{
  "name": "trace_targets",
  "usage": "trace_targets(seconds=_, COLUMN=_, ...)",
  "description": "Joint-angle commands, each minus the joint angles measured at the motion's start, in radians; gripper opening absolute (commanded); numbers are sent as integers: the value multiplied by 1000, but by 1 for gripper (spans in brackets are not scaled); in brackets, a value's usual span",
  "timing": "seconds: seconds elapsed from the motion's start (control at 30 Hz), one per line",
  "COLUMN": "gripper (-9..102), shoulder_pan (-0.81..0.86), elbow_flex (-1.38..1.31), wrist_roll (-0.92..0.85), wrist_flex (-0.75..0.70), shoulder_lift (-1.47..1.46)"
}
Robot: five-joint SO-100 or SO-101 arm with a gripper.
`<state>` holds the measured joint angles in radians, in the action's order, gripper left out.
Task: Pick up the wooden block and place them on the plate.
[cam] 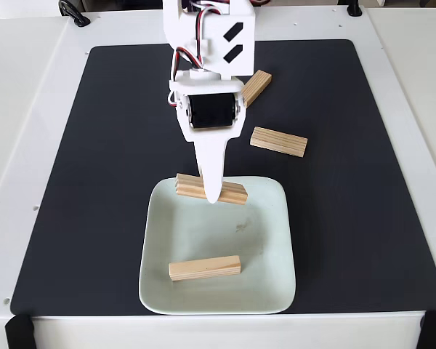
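Near block: one wooden block (204,267) lies flat inside the plate (272,291), toward its near edge; count it as delivered.
Plate: pale green square dish at the near middle of the black mat (370,218), with a faint smudge near its centre.
Gripper: your gripper (212,195) points down over the plate's far rim, its white finger crossing a second block (232,192).
Jaws: you cannot tell how far they stand apart, since one finger hides the other; they appear to clamp this block, which sits across the far rim.
Remaining blocks: one (278,141) lies on the mat right of the arm, well beyond the plate; another (257,87) lies farther off, partly behind the arm.
Step in hand: judged as setting down the second block.
Next move: bring the block fully inside the rim before you release, or it may tip off the edge.
Surface: the mat rests on a white table (29,145); black clamps sit at its corners.
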<state>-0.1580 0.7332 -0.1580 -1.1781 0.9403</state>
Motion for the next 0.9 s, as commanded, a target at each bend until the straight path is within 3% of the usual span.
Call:
trace_targets(seconds=0.0, gripper=-1, shoulder_pan=11, elbow_flex=-57, wrist_roll=11, wrist_flex=0, shoulder_lift=-3)
trace_targets(seconds=0.87, gripper=-1, shoulder_pan=37, elbow_flex=-333, wrist_roll=46, wrist_flex=-2, shoulder_lift=-242)
